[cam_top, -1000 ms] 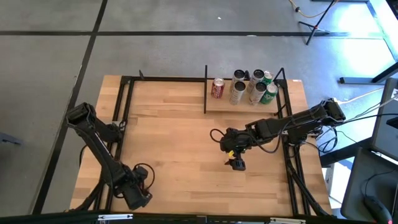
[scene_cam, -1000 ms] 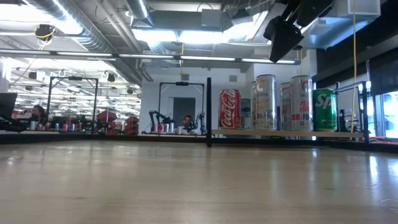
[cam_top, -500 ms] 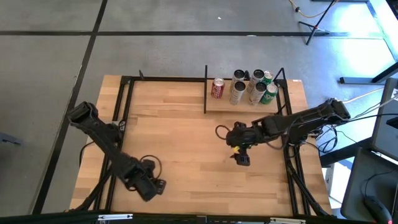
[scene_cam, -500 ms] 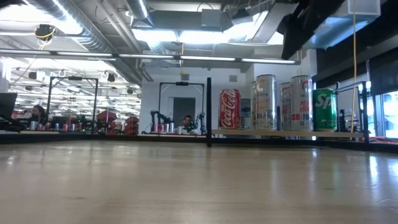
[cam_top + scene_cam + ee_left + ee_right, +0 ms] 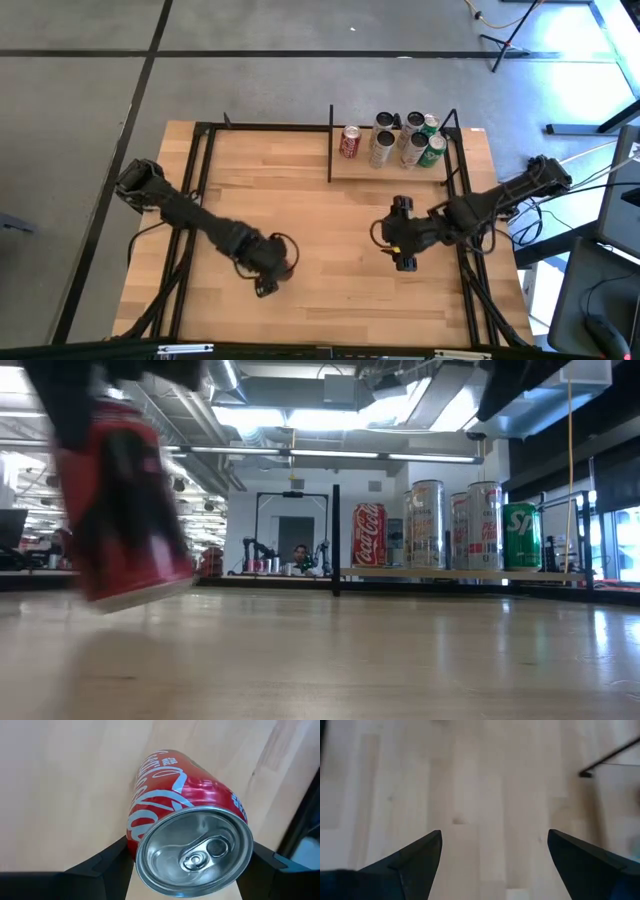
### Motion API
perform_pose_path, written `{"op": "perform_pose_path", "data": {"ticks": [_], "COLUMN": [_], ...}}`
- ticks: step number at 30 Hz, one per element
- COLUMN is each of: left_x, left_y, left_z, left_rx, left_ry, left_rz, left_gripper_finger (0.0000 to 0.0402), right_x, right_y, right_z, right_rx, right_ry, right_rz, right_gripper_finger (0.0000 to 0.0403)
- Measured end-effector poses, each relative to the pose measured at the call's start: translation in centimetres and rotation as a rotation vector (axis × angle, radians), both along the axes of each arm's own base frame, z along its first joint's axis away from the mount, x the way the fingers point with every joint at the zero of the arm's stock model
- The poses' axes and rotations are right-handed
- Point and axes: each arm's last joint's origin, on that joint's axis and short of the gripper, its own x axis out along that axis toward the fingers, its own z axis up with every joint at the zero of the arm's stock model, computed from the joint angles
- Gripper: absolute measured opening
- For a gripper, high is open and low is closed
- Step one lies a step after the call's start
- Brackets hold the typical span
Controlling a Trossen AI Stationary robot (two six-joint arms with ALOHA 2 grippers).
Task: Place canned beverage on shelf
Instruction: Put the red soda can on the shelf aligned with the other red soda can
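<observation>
Moved since earlier: my left arm swung out from the table's near left corner toward the middle, while my right arm shifted only slightly toward the right rail and the shelf (image 5: 390, 165).
Shelf: it stood at the table's far right, already holding one red can (image 5: 349, 142), several silver cans (image 5: 381, 148) and green cans (image 5: 432, 150); none of these shifted.
Right gripper (image 5: 404, 262): it hung in front of the shelf, well apart from it, fingers spread wide and holding nothing.
Left gripper (image 5: 268, 285): it was clamped on the red cola can (image 5: 187, 827), well away from the shelf, to its near left.
Cola can: it was tilted and seemed just clear of the tabletop.
Progress: by my judgement, the pick was done; carrying over and setting down remained.
</observation>
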Motion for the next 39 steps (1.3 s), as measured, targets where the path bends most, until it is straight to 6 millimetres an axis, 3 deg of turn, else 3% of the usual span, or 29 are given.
{"op": "perform_pose_path", "data": {"ticks": [10,16,22,26,34,39], "left_x": [2.9,4.8,8.9,10.8,12.2,12.2], "left_y": [6.0,7.5,6.8,5.2,2.9,2.3], "left_z": [2.2,2.5,2.3,2.0,-0.5,-0.5], "left_rx": [0.154,0.197,0.166,0.179,0.195,0.234], "left_ry": [-0.087,0.02,0.183,0.161,0.196,0.19], "left_rz": [-0.386,-0.552,-0.631,-0.762,-0.991,-0.992], "left_gripper_finger": [0.0256,0.0256,0.0256,0.0256,0.0257,0.0258], "right_x": [-0.8,-0.1,0.5,0.6,0.5,0.4], "right_y": [-0.5,-2.1,-3.9,-4.0,-4.0,-3.9], "right_z": [-0.3,-0.4,-0.5,-0.5,-0.6,-0.6], "right_rx": [-0.071,-0.082,-0.056,-0.055,-0.033,-0.025], "right_ry": [0.041,0.034,0.053,0.054,0.081,0.09], "right_rz": [-0.124,-0.21,-0.278,-0.284,-0.265,-0.26], "right_gripper_finger": [0.0347,0.0347,0.0347,0.0347,0.0347,0.0347]}}
